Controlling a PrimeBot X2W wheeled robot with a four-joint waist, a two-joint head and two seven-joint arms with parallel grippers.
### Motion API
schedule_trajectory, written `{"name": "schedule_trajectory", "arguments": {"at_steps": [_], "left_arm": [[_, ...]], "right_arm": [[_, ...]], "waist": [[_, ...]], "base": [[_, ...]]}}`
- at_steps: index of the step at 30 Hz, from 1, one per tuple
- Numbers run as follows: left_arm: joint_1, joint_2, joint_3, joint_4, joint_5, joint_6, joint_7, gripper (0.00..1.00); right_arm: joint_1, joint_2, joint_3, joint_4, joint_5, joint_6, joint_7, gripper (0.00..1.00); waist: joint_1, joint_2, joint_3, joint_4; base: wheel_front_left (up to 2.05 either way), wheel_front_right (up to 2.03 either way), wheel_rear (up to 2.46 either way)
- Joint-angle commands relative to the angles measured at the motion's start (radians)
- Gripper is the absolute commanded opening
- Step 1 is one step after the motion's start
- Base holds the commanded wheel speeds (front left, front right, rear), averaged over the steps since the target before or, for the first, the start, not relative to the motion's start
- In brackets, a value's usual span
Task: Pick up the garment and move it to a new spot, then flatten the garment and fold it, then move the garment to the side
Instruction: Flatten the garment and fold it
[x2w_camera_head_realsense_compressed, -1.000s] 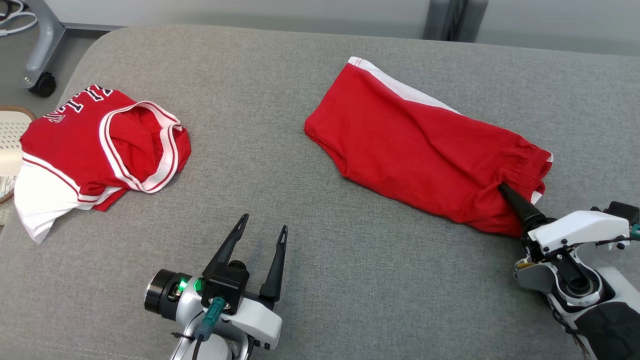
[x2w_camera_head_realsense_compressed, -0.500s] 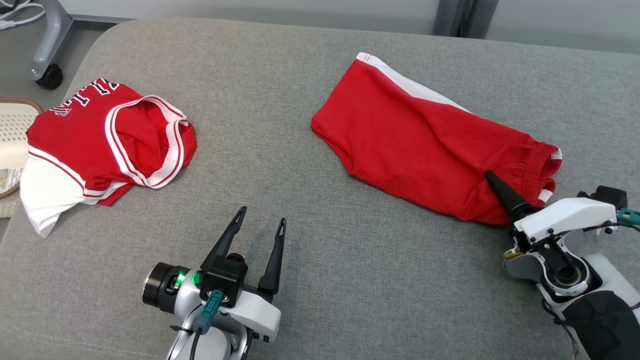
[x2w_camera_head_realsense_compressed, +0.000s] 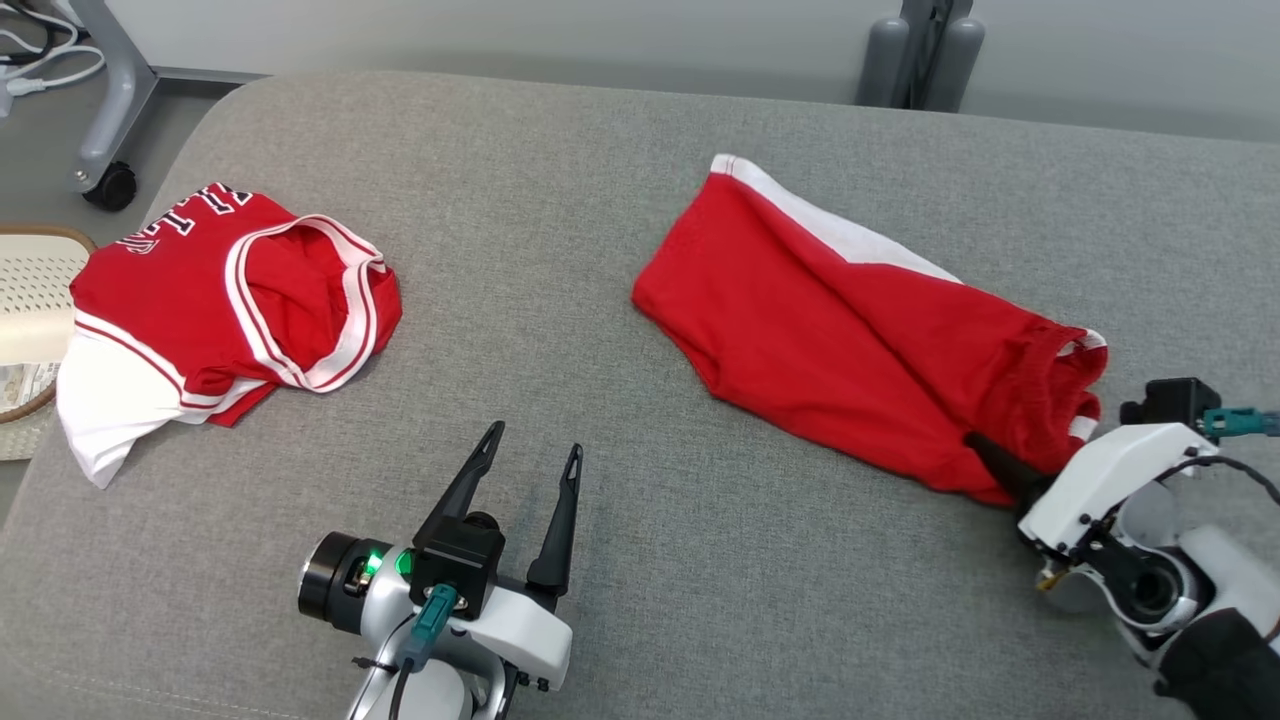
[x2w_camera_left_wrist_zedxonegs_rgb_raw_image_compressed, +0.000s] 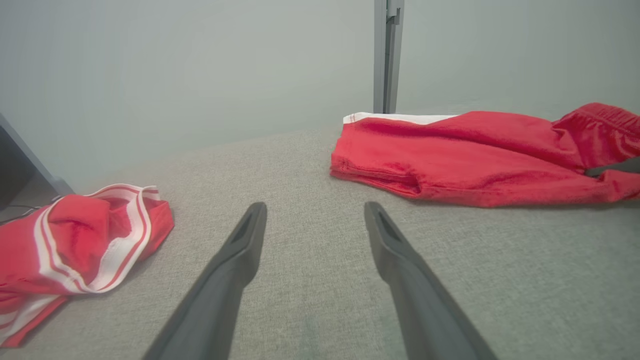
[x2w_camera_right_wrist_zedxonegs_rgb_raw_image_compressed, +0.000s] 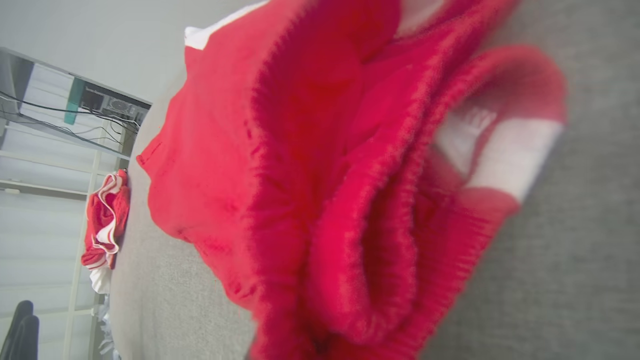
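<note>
Evidently re-gripped within the last second: clamped shut with the right gripper (x2w_camera_head_realsense_compressed: 985, 455) on the gathered waistband of the red shorts (x2w_camera_head_realsense_compressed: 820, 330), at their near right end. Bunched that end up and raised it slightly off the grey cushion (x2w_camera_head_realsense_compressed: 640, 580), against flatter cloth a second earlier. Judged as the start of the pick-up, with flattening and folding not yet begun. Left the rest of the shorts lying diagonally across the cushion's right half, leg hem toward the far middle. Held the left gripper (x2w_camera_head_realsense_compressed: 533, 440) low at the near middle, jaws spread wide, gripping nothing, well apart from the cloth.

Found broad bare cushion between the shorts and the red-and-white jersey (x2w_camera_head_realsense_compressed: 200, 300) at the left — probably the safest new spot. Noted the cushion's far edge near the leg hem, and its right edge out of frame beyond the waistband. Saw the jersey lying at the left edge, just beside a woven basket (x2w_camera_head_realsense_compressed: 25, 260) — best kept clear of when carrying the shorts across.
</note>
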Motion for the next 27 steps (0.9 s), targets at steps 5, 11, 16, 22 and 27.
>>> {"name": "schedule_trajectory", "arguments": {"at_steps": [5, 11, 16, 22, 27], "left_arm": [[0.004, 0.004, -0.015, 0.005, -0.023, 0.015, -0.001, 1.00], [0.007, 0.004, -0.028, 0.007, -0.034, 0.020, -0.001, 1.00], [-0.004, 0.004, -0.037, 0.008, -0.043, 0.022, -0.001, 1.00], [-0.007, 0.004, -0.037, 0.014, -0.037, 0.022, -0.001, 1.00], [-0.013, 0.004, -0.038, 0.014, -0.034, 0.019, -0.001, 1.00]], "right_arm": [[-0.040, -0.107, 0.086, 0.007, -0.076, -0.001, 0.045, 0.00], [-0.105, -0.214, 0.191, 0.006, -0.177, 0.000, 0.044, 0.00], [-0.163, -0.270, 0.239, 0.052, -0.206, 0.000, 0.046, 0.00], [-0.228, -0.318, 0.319, 0.151, -0.258, 0.000, 0.048, 0.00], [-0.268, -0.320, 0.364, 0.207, -0.282, -0.001, 0.023, 0.00]], "waist": [[0.0000, 0.0000, -0.013, 0.011], [0.0000, 0.0000, -0.015, 0.020], [0.0000, 0.0000, -0.010, 0.031], [0.0000, 0.0000, -0.001, 0.043], [0.0000, 0.0000, 0.008, 0.048]], "base": [[0.00, 0.00, 0.00], [0.00, 0.00, 0.00], [0.00, 0.00, 0.00], [0.00, 0.00, 0.00], [0.00, 0.00, 0.00]]}}
